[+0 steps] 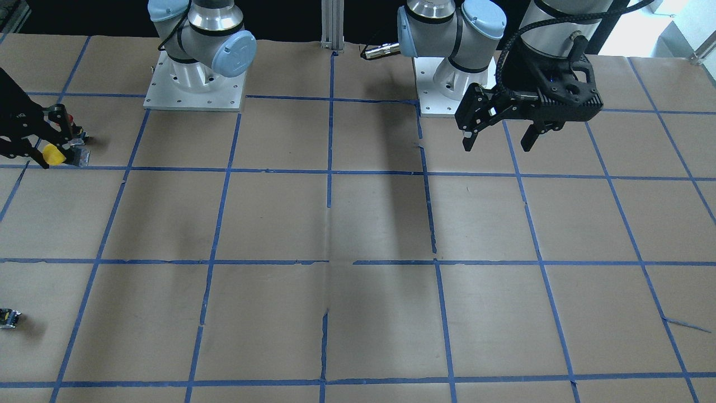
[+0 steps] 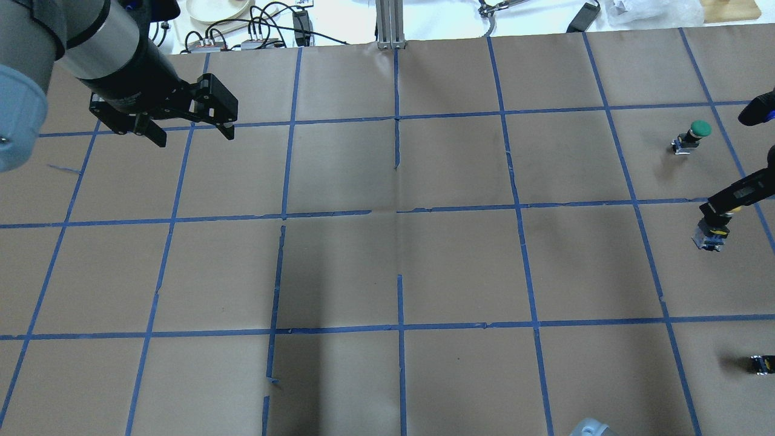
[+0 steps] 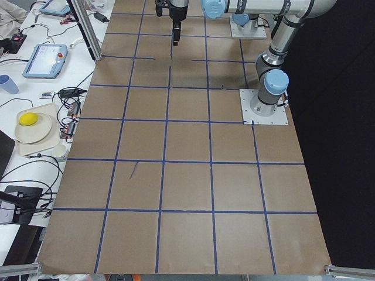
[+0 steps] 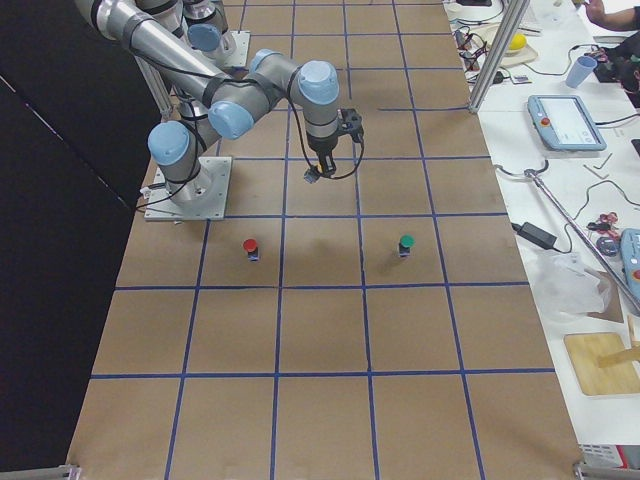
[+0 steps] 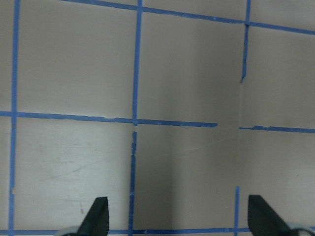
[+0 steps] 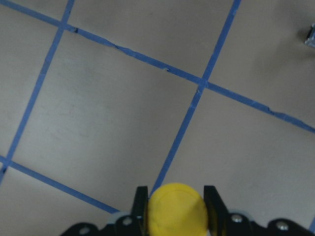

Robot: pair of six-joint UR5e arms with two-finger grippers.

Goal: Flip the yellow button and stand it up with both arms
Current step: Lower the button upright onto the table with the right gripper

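My right gripper point(image 1: 54, 150) is shut on the round yellow cap of the yellow button point(image 1: 53, 155) on my right. The button's grey-black base point(image 1: 78, 157) sticks out past the fingertips, well above the table. In the right wrist view the yellow cap point(image 6: 177, 212) sits between both fingers point(image 6: 141, 200). In the overhead view the gripper point(image 2: 720, 212) holds the button with its base point(image 2: 709, 236) lowest. My left gripper point(image 1: 498, 143) is open and empty, above the table on my left, and shows in the overhead view point(image 2: 194, 136).
A red-capped button point(image 4: 250, 247) and a green-capped button point(image 2: 693, 134) stand on the table near my right gripper. The red-capped one stands closer to my base on the right. Brown paper with a blue tape grid point(image 1: 330, 170) covers the table.
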